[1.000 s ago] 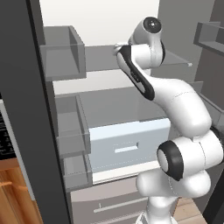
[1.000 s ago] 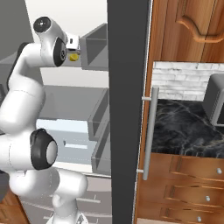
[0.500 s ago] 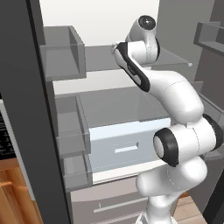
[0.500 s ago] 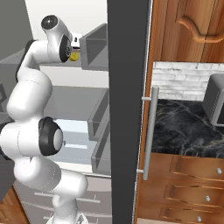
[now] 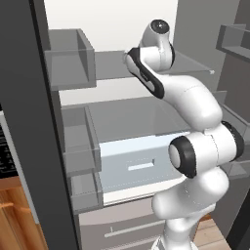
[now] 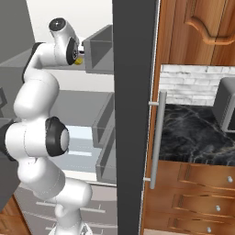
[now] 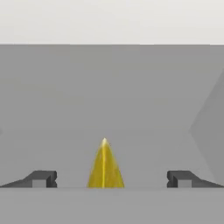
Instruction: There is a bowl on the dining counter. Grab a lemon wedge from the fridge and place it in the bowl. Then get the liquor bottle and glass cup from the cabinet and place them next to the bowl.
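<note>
**Hand view: lemon wedge between wide jaws**

Hand view, bottom centre: the lemon wedge [image 7: 104, 166], a glossy yellow pointed sliver, sits on the fridge's smooth grey shelf [image 7: 131, 109], between the gripper [image 7: 112, 179] fingers, spread wide and clear of it.
</note>
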Tool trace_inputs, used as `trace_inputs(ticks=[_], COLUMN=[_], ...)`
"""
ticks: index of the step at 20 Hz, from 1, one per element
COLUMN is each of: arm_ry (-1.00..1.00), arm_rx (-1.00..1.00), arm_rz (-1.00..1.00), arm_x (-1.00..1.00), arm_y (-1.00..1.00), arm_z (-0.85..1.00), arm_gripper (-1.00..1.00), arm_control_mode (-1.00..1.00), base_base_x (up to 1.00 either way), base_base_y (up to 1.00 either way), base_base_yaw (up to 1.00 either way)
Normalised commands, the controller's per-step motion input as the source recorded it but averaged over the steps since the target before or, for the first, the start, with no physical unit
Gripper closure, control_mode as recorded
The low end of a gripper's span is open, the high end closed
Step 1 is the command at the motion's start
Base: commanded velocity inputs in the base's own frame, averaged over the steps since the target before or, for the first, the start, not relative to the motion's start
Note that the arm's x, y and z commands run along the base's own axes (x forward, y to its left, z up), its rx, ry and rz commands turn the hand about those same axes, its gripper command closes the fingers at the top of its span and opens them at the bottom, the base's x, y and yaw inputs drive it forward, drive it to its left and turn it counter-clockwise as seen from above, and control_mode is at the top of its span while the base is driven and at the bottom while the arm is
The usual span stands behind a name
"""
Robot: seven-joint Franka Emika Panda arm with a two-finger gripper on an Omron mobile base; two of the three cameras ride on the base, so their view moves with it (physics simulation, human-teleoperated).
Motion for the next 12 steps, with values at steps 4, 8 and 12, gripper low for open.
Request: trace_inputs(ticks=[4, 8, 12], arm_ry=[0.05, 0.08, 0.12], arm_rx=[0.0, 0.0, 0.0], arm_rz=[0.0, 0.0, 0.0], arm_x=[0.05, -0.01, 0.02], arm_y=[0.0, 0.0, 0.04], arm_z=[-0.35, -0.5, -0.59], arm_gripper=[-1.0, -1.0, -1.0], arm_control_mode=[-1.0, -1.0, -1.0], base_base_x=[0.0, 0.0, 0.0], base_base_y=[0.0, 0.0, 0.0], base_base_yaw=[0.0, 0.0, 0.0])
